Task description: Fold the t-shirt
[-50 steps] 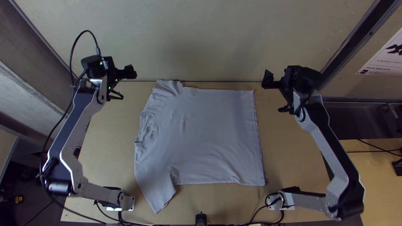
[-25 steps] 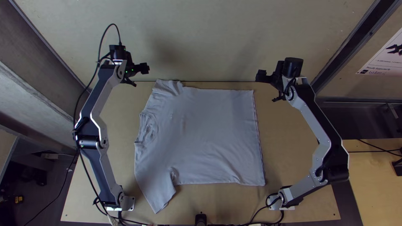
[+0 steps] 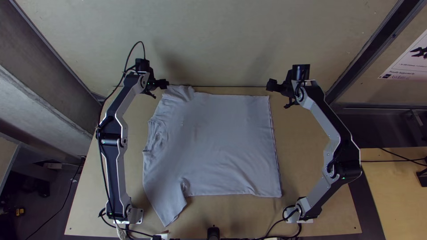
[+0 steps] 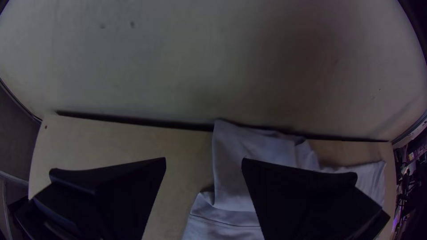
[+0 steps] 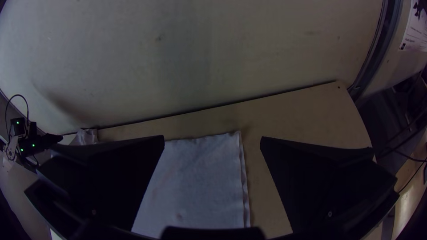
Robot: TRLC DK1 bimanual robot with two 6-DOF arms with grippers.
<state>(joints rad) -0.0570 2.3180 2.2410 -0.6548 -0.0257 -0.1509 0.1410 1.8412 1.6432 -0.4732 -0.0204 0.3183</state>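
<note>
L claw (image 3: 166,83) open, nothing gripped, nr. far sleeve (image 3: 178,93) of t-shirt (image 3: 218,142). It lies spread on tabletop (image 3: 304,153), neck (image 3: 158,135) to L, hem (image 3: 274,151) to R, minor wrinkles. Looks lightweight, soft, floppy; prob. sags w/ 1-pt. hold, so use both claws. Best grip: far sleeve + far hem corner (image 3: 267,98), both layers, else top prob. peels alone. R claw (image 3: 270,85) open, holding nothing, nr. that corner.

L gripper (image 3: 165,84) & R gripper (image 3: 271,85) point inward; fingers apart on both.
</note>
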